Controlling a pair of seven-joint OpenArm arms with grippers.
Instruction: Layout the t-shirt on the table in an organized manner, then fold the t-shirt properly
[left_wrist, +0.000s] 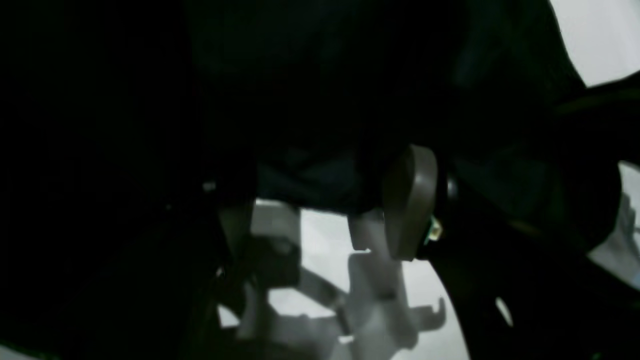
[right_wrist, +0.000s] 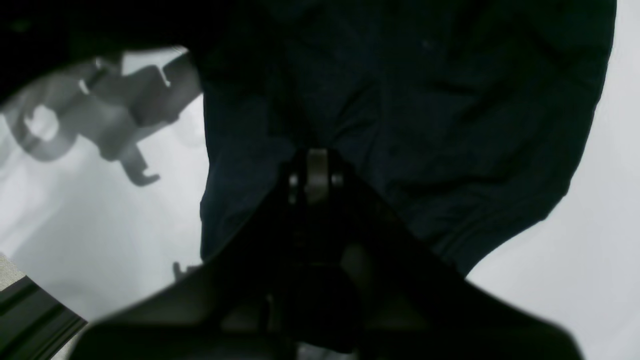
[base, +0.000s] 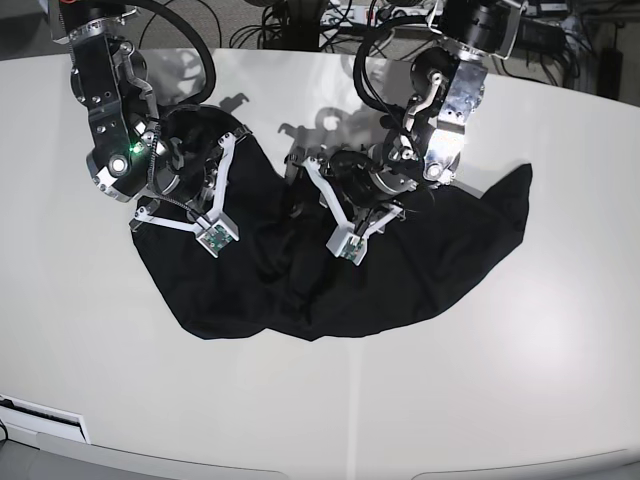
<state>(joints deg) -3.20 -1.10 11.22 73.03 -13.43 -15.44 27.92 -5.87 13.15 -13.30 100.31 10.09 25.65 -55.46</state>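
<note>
Black t-shirt (base: 400, 270) fabric lies bunched and crumpled across the middle of the glossy white counter (base: 520, 380), one corner trailing out to the side. No logo or lettering can be read on the cloth. Both arms bend low over the upper folds: the left hand (left_wrist: 325, 220) stands with fingers apart above the fabric, while the right hand (right_wrist: 316, 172) is pinched together on the t-shirt. Cables crowd the counter's far edge.
</note>
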